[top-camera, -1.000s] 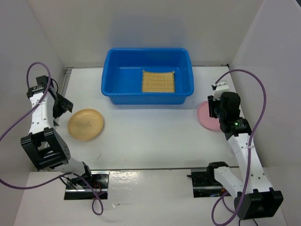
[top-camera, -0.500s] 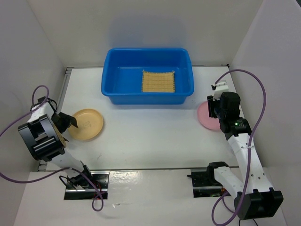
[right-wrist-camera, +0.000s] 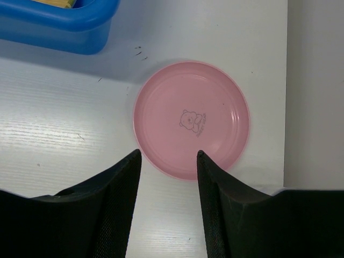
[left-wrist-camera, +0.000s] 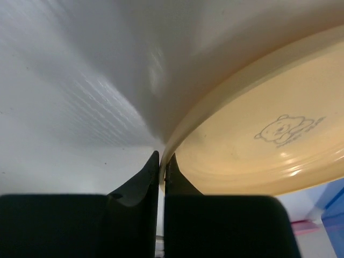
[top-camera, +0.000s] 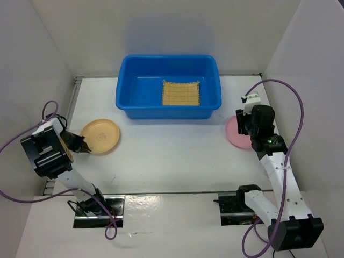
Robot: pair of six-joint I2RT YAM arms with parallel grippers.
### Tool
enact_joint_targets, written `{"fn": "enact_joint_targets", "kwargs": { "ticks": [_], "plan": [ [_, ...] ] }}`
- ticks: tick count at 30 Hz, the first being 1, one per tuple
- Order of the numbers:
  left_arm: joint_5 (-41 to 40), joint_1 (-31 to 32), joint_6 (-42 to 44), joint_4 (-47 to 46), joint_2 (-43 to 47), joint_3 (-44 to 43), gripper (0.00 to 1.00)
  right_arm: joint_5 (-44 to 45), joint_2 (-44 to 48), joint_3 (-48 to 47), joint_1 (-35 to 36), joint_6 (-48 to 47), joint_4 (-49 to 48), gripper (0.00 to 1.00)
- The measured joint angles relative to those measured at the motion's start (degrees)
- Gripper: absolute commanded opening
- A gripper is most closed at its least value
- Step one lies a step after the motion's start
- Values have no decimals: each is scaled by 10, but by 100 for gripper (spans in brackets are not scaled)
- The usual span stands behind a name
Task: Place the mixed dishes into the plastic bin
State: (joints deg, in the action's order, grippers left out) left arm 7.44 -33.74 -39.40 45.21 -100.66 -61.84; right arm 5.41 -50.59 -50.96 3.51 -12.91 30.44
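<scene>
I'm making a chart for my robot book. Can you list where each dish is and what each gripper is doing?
blue bin: holds the straw mat
yellow plate: outside bin, rim pinched by left gripper
pink plate: flat on table, outside bin
right gripper: open, over pink plate

Overhead view plus two wrist close-ups

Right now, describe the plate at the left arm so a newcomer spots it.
From the blue bin, look toward the near left. The round yellow-tan plate is there, its rim pinched in the left gripper; the pink plate sits far right.
</scene>
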Motion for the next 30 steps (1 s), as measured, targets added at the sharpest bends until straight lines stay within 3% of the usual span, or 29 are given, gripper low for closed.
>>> {"fn": "enact_joint_targets", "kwargs": {
  "ticks": [5,10,18,21,25,26,30],
  "plan": [
    [-1,10,-17,33,0,-46,0,0,0,0,0,0,0,51],
    [-5,37,-62,64,1,-224,0,-2,0,0,0,0,0,51],
    [55,146,-141,1,1,-491,0,-2,0,0,0,0,0,51],
    [85,218,-153,2,-68,-634,0,-2,0,0,0,0,0,51],
    [120,311,-153,41,-301,-1000,0,-2,2,0,0,0,0,51],
    [135,330,-158,39,-345,-1047,0,-2,3,0,0,0,0,51],
    [141,404,-166,79,-452,-1088,0,0,10,5,0,0,-1,51]
  ]
}}
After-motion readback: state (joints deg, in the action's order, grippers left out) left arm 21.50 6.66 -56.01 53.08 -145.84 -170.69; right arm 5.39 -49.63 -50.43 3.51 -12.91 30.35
